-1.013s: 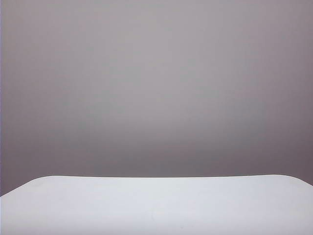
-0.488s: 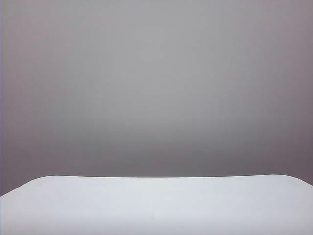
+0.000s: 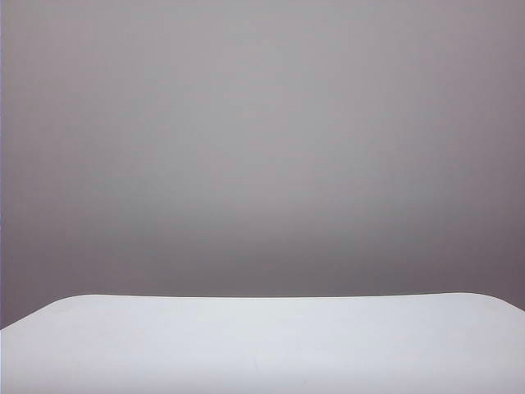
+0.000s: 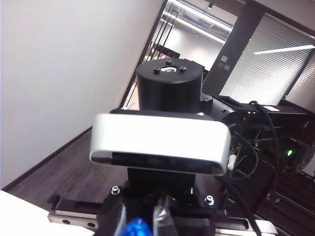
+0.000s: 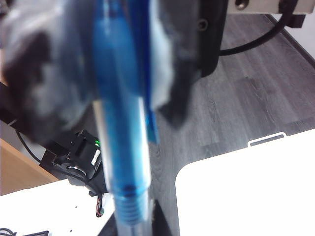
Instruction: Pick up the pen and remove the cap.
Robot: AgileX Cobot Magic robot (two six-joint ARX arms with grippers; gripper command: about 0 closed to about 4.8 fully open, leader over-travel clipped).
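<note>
Nothing has changed on the white table (image 3: 262, 353); off its edge, over grey floor (image 5: 246, 98), the left claw (image 5: 113, 54) is clamped tight on the pen (image 5: 120, 162), cap (image 5: 147, 118) still on, while the right claw (image 4: 139, 221) sits at the barrel, gripping the pen too.

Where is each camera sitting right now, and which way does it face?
Exterior: off the arms, facing table edge and wall; no arm shows.
Left wrist: faces right arm's camera; pen below; left gripper unseen.
Right wrist: looks past right gripper gripping the cap; floor beyond.
Shared: both wrist views show the pen.
</note>
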